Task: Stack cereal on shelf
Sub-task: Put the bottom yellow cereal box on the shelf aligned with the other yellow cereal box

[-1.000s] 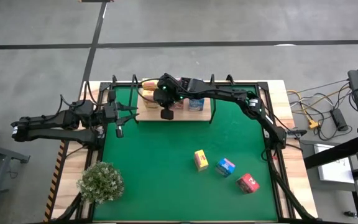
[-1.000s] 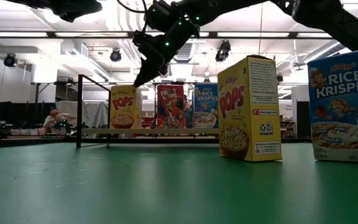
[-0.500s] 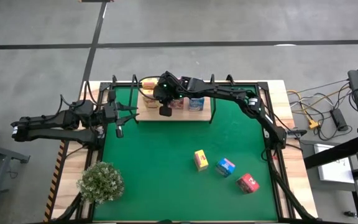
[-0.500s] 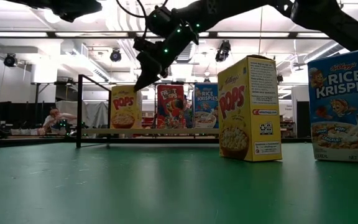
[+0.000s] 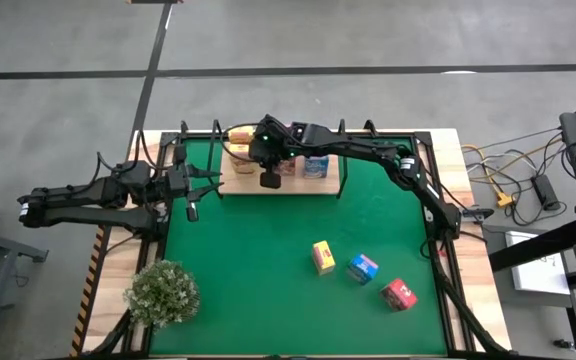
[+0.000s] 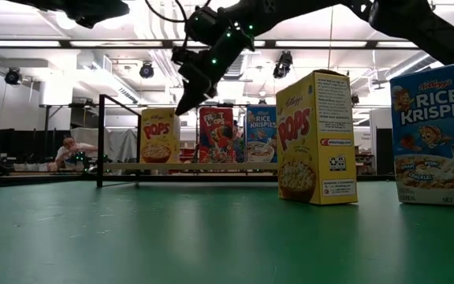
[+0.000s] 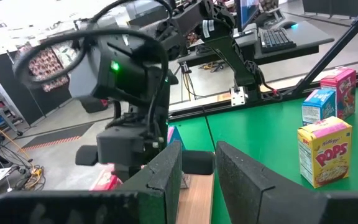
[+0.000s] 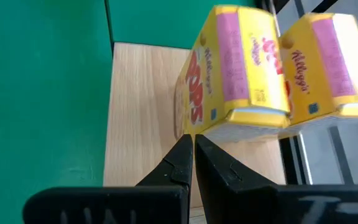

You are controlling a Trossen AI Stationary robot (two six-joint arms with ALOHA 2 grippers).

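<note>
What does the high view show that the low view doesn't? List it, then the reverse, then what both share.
High view only: the plant and the red carton on the mat.

Low view only: the printed fronts of the three shelved cartons, and a person in the room behind.

Both: the left gripper, the shut right gripper over the shelf, plus the yellow carton and blue carton on the mat.

At upper centre of the frame the right claw [image 6: 186,105] points down, fingers pinched together, above a yellow Pops carton [image 6: 159,136] on the shelf [image 6: 187,166]. Beside it stand a red carton [image 6: 217,135] and a blue carton [image 6: 261,134]. Nearer, at right, stand another Pops carton [image 6: 316,137] and a Rice Krispies carton [image 6: 435,134].
</note>
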